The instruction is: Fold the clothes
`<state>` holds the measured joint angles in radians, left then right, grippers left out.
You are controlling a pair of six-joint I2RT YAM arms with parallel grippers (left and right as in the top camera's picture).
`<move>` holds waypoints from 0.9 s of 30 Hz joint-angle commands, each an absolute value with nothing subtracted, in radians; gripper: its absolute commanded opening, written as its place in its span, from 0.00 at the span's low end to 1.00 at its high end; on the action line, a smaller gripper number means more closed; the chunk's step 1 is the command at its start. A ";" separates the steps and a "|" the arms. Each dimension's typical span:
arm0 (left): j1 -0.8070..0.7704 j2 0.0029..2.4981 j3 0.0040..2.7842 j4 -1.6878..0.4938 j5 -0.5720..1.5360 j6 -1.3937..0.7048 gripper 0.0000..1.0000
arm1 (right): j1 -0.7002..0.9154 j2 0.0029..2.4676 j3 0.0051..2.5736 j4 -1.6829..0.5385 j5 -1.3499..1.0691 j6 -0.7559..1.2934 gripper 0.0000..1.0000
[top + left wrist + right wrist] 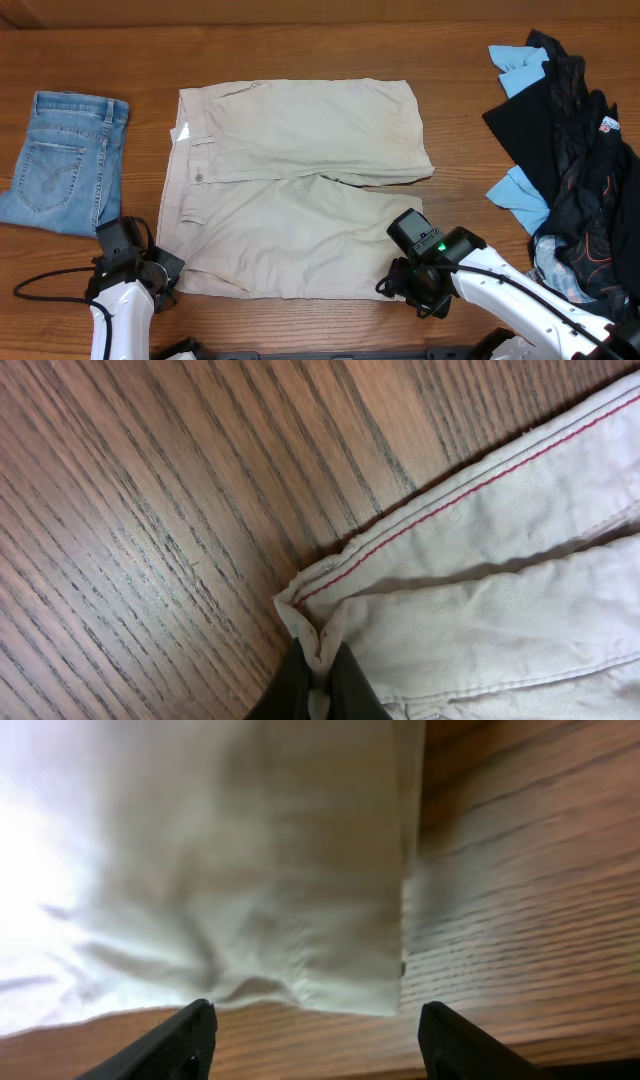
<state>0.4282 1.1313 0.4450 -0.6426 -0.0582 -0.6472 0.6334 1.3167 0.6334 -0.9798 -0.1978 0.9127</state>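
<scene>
The beige khaki shorts (300,185) lie spread flat in the middle of the table, waistband to the left and legs to the right. My left gripper (168,270) is at the near waistband corner. In the left wrist view it (318,685) is shut on a pinched fold of that corner of the shorts (500,560), with cloth bunched between the dark fingers (285,695). My right gripper (397,284) is at the near leg's hem corner. In the right wrist view it (320,1030) stands open over bare wood just short of the hem of the shorts (250,870), holding nothing.
Small folded light-blue denim shorts (65,160) lie at the far left. A heap of black and sky-blue garments (570,170) fills the right side. Both arms reach in from the table's near edge, and a black cable (45,280) trails by the left arm.
</scene>
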 commanded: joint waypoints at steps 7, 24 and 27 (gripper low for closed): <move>0.437 1.126 0.440 -0.657 -0.085 -0.608 0.04 | 0.627 1.315 0.602 -0.974 -0.243 0.944 0.70; 0.437 1.126 0.440 -0.659 -0.077 -0.605 0.05 | 0.505 1.376 0.595 -0.930 -0.318 0.833 0.75; 0.437 1.126 0.440 -0.661 -0.077 -0.605 0.04 | 0.498 1.417 0.595 -0.915 -0.334 0.820 0.76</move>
